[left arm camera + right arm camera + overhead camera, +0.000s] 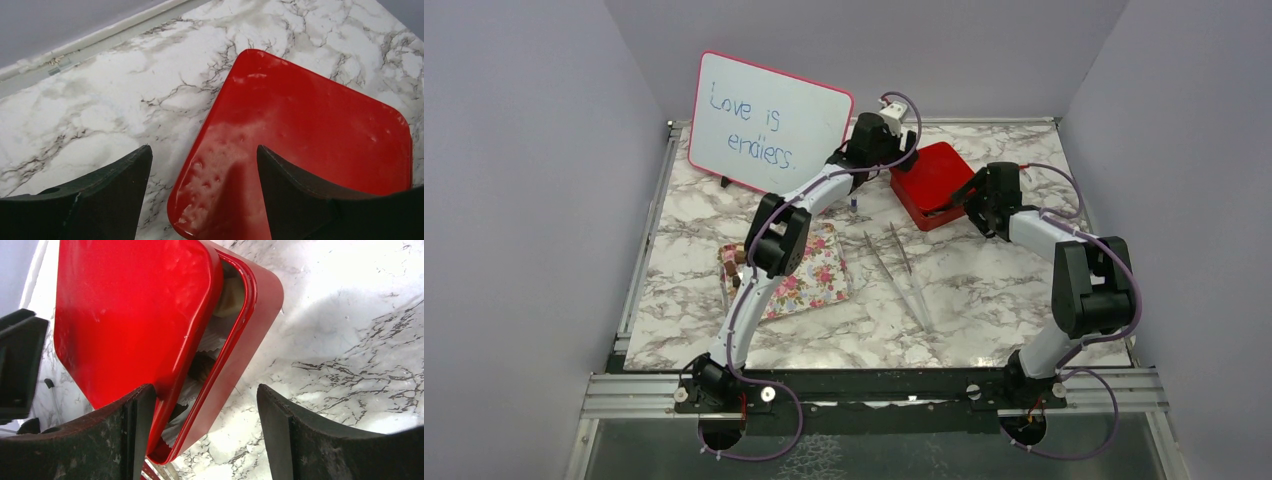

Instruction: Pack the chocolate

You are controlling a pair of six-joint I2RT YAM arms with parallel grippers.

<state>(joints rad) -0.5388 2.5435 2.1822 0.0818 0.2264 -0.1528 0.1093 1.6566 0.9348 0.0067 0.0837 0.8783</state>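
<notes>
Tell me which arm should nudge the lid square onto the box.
Probably right: right gripper, open, straddles the box rim where the lid sits askew; left gripper hovers over lid's corner.

Chocolates [732, 265] on the floral tray [819, 275]

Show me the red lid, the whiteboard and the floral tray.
red lid [135, 315]: right wrist view, middle of its glossy top.
whiteboard [769, 125]: top external view, centre of the writing surface.
floral tray [816, 270]: top external view, bare patterned floor.
</notes>
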